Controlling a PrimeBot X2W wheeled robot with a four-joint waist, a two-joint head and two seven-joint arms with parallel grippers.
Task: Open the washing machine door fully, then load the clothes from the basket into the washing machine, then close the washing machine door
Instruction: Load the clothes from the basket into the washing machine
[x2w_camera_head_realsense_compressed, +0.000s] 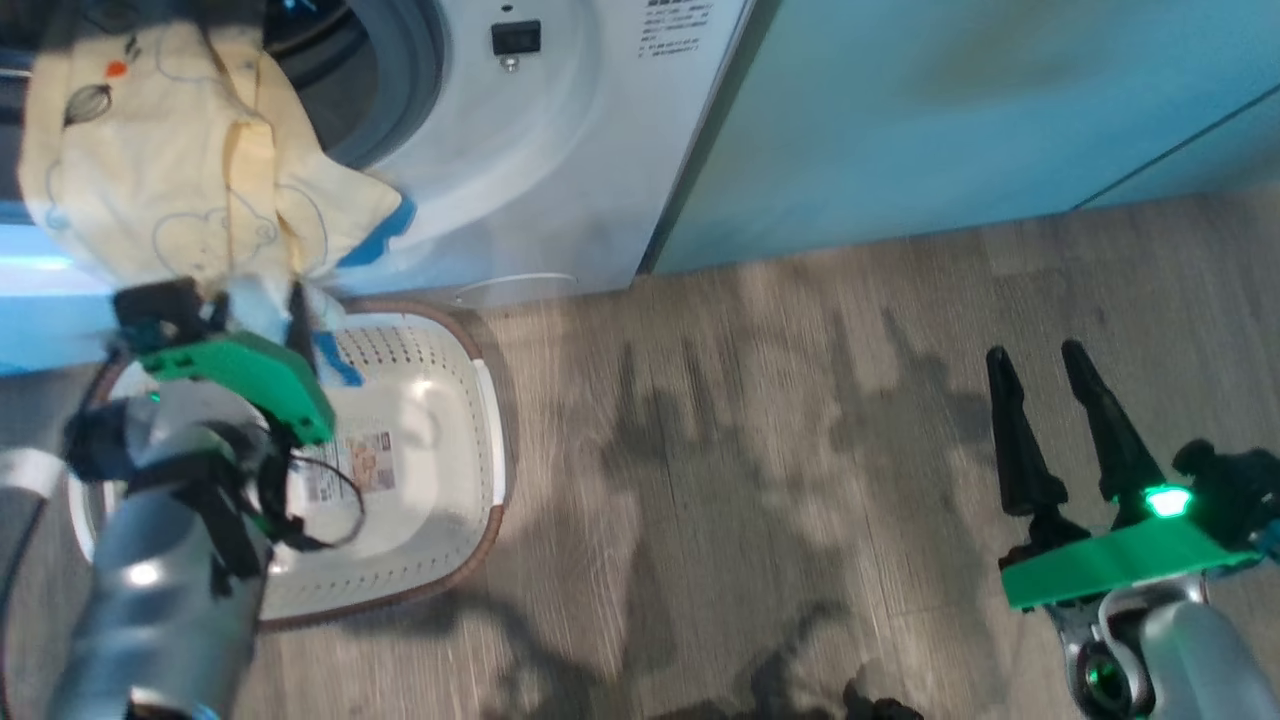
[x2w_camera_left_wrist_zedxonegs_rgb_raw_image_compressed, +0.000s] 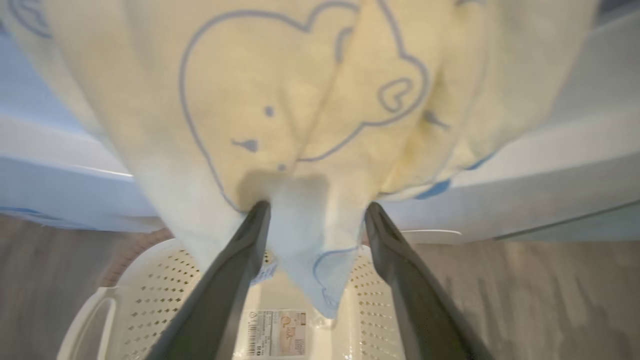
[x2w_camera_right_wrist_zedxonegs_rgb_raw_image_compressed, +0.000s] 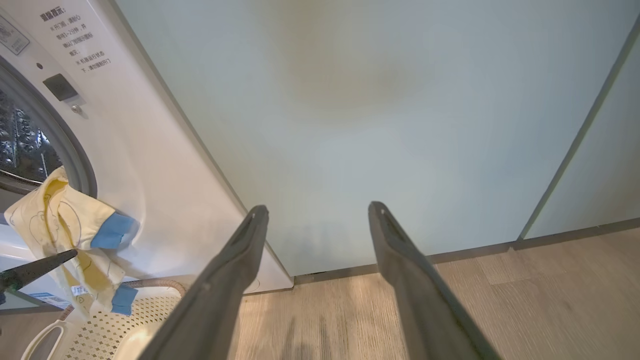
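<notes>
My right gripper (x2w_camera_head_realsense_compressed: 1040, 365) stands wide and empty over the floor. My left gripper (x2w_camera_left_wrist_zedxonegs_rgb_raw_image_compressed: 317, 210) is spread wide above the basket (x2w_camera_head_realsense_compressed: 440, 430), with a fold of the clothes (x2w_camera_head_realsense_compressed: 180, 170) between its fingertips. The clothes hang from the washing machine (x2w_camera_head_realsense_compressed: 560, 150) opening.

Silver forearms (x2w_camera_head_realsense_compressed: 150, 620), green wrist plates (x2w_camera_head_realsense_compressed: 250, 375), tapered black jaws.

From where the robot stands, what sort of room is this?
Probably a home laundry corner. A white front-loading washing machine stands with its round opening uncovered, a perforated basket sits on the wood-look floor before it, and pale green cabinets stand alongside.
</notes>
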